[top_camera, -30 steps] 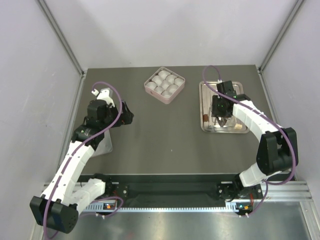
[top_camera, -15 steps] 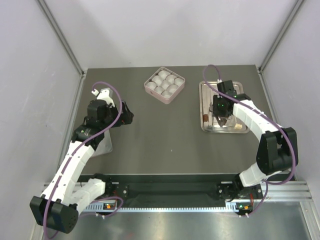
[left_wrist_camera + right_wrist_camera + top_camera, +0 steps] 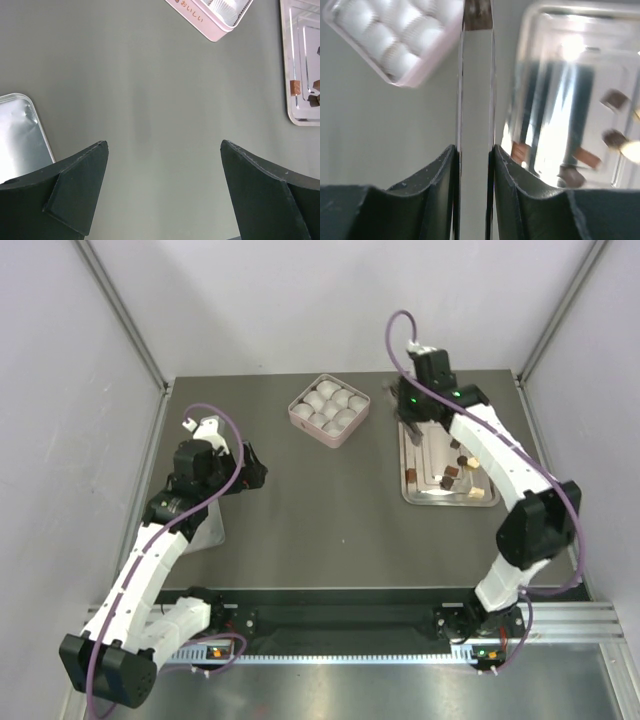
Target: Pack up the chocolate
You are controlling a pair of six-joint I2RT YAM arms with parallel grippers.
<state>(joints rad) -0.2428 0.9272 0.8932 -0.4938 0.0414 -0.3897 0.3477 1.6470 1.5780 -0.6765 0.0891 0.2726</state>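
Pink square box point(image 3: 329, 410) holding nine round white paper cups point(image 3: 385, 45) sits at 12 o'clock on the dark grey surface point(image 3: 320, 510). A shiny steel tray point(image 3: 425, 496) lies at 2 o'clock, with small brown and tan chocolate pieces point(image 3: 451, 478) scattered on it.

The right hand point(image 3: 408, 408) hovers between the tray's far corner and the box. Its wrist view shows the fingers point(image 3: 437, 170) pressed against both sides of a pale narrow tool point(image 3: 476, 100). One dark brown piece point(image 3: 477, 12) sits at the tool's far tip, just beside the box's rim. The left hand point(image 3: 162, 195) hangs at 9 o'clock, spread fully and empty, near a flat silver lid point(image 3: 20, 135).

Packing looks barely begun, since the cups in sight appear empty.

The carried piece could drop onto the surface if the squeeze eases, or if the tip bumps the box's rim. Lowering off centre could flatten a thin paper cup or push the light box askew. The tool might also twist between the fingers and leave the piece aimed at the wrong cup.
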